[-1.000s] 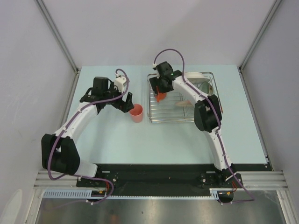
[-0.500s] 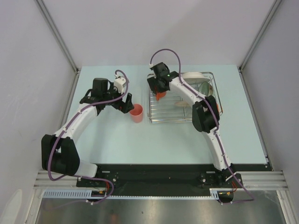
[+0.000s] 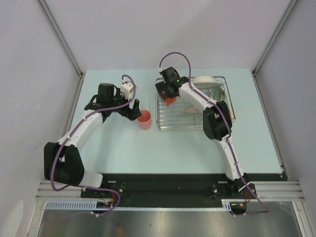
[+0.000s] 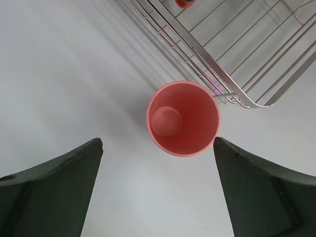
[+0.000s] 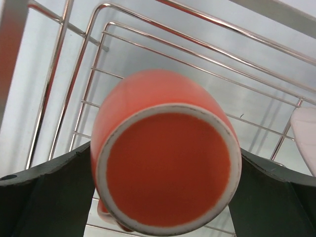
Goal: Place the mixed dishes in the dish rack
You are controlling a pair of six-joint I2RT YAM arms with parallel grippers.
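Glossy orange mug point(image 5: 165, 173), its pale-ringed round base facing the wrist camera, sits in the silver wire dish rack point(image 3: 163, 124)'s far-left corner. The right gripper point(image 5: 165, 153) flanks it; whether it grips, I cannot tell. The left gripper point(image 4: 158, 140) gapes wide above an upright, smooth pink cup point(image 4: 182, 118) on the tabletop beside the rack's near-left corner.

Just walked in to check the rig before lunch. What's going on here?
Two arms are loading dishes into the wire dish rack. The right pincer is down inside the rack with the orange mug between its fingers, base toward the wrist camera. I cannot tell whether it grips the mug. The left pincer hangs open over the small pink cup, which stands upright on the table beside the rack, not yet picked up. A white plate is already in the rack.
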